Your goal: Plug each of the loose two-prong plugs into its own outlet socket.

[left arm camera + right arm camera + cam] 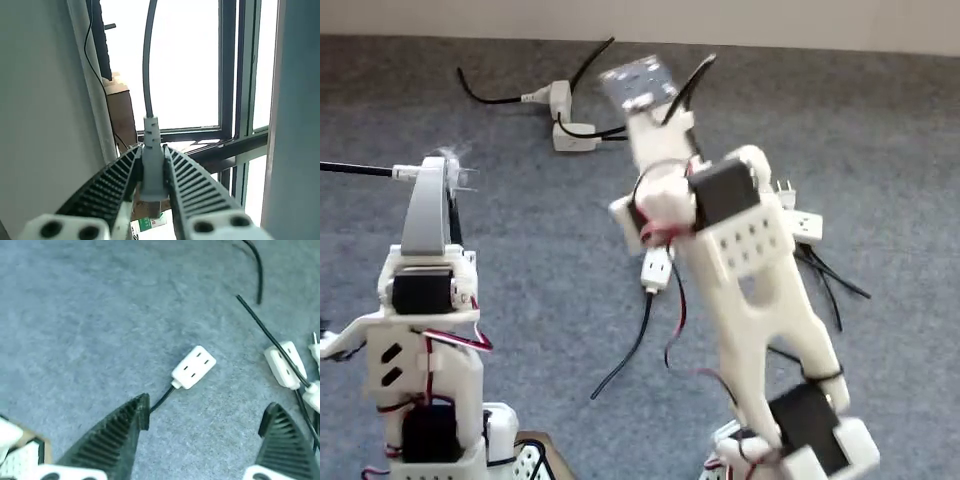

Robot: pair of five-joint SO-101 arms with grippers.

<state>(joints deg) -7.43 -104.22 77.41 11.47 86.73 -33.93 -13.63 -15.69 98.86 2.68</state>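
Plug (151,177) gripped in left hand (152,152), raised off table, cord running out past fingertips. Right hand (207,405) open over table (75,300); socket (194,367) just ahead, lying diagonal, cord end toward me. Right hand nearer.

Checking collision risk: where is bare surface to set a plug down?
Bare: between the left arm and the white socket; also the far right corner, past the plug cluster. Crowded: around the right arm, among cords.

No writing can be read in any view.
A small green-and-white tag (150,223) at the lower middle of the left wrist view may carry print, but it is too blurred to read; the white plastic outlet block (194,367) shows only slots.
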